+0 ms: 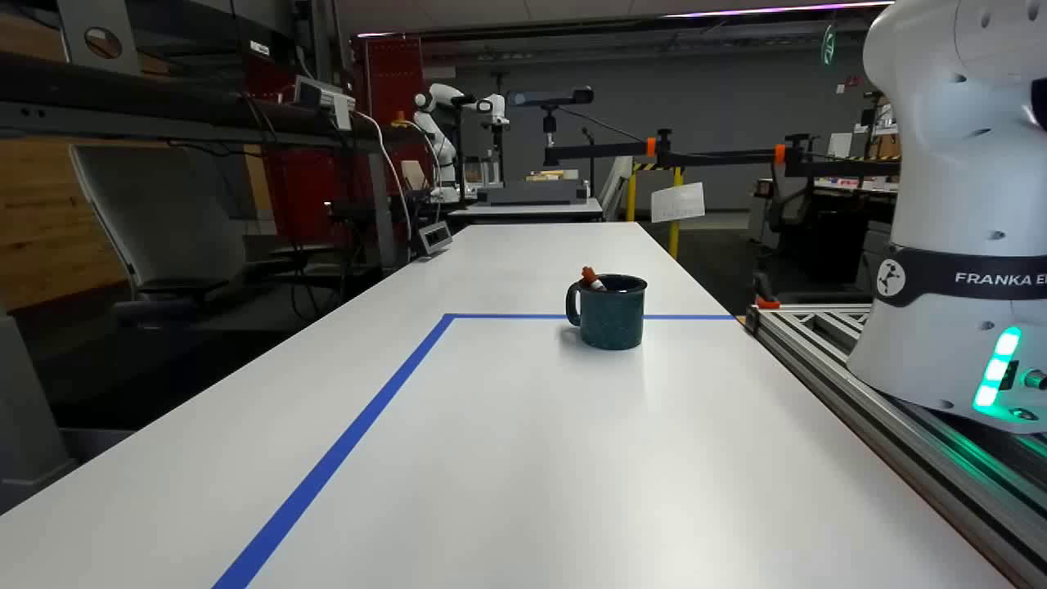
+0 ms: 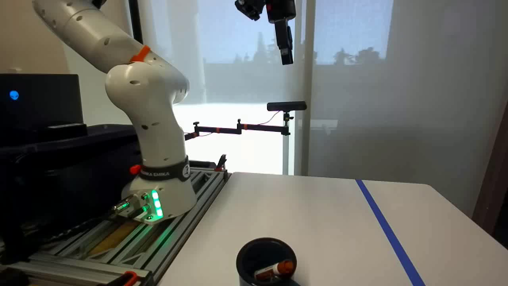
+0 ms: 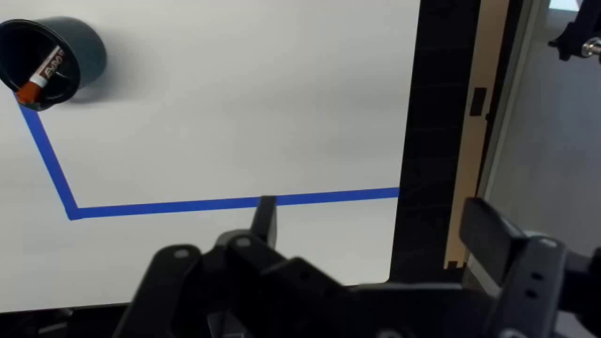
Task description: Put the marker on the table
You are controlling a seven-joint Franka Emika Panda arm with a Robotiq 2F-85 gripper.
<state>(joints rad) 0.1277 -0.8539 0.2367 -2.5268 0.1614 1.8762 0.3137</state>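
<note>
The marker, a reddish-brown pen with an orange-brown cap, leans inside the dark teal mug, cap end up at the rim. The marker shows in both exterior views [image 1: 592, 279] [image 2: 274, 270] and at the upper left of the wrist view [image 3: 46, 68]. The mug [image 1: 612, 321] stands upright on the white table [image 1: 491, 442], near a blue tape line; it also shows in the wrist view [image 3: 87, 51]. My gripper [image 3: 371, 206] is open, with nothing between its fingers. In an exterior view the gripper [image 2: 287, 57] hangs high above the table, well apart from the mug.
Blue tape lines [image 3: 169, 207] mark the table. The white robot base [image 2: 162, 198] stands on a grey rail [image 2: 210, 206] along one table edge. A camera on a jointed black arm [image 2: 286, 106] reaches out beyond the table's end. A small grey device [image 1: 435, 237] sits at the opposite edge.
</note>
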